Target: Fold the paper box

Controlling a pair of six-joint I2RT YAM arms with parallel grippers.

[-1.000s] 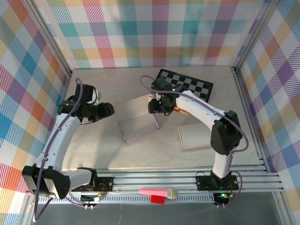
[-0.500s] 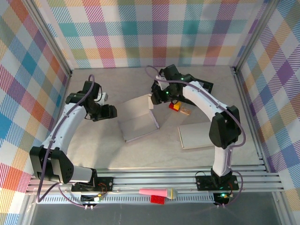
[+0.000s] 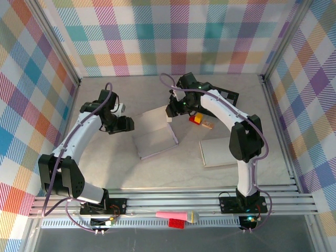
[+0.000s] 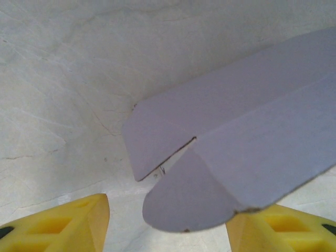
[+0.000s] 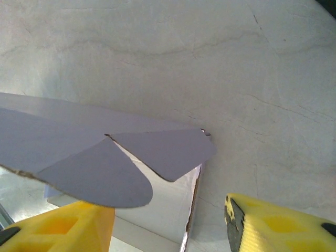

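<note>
The paper box is lying half-formed in the middle of the table, with its wide panel flat and its far wall and right-hand wall standing up, so the end flaps appear to be what is left to fold. The 2 arms are bracketing it, probably so that each end can be worked without the box sliding. The left gripper is hovering just beside the box's left end, and the right gripper is hanging over the box's far right corner. In the left wrist view the yellow fingers are standing spread and released. A rounded flap is reaching into the gap between them and coming close to the right-hand finger, and nothing is being pinched. In the right wrist view the fingers are likewise parted and gripping nothing. They are sitting below 2 flaps, one rounded and one squarer, which are splaying out from the corner. A spare flat sheet is lying to the right of the box. Some small blocks are sitting just beyond the box's right wall, and a checkered board is lying behind them, all apart from the fold.
</note>
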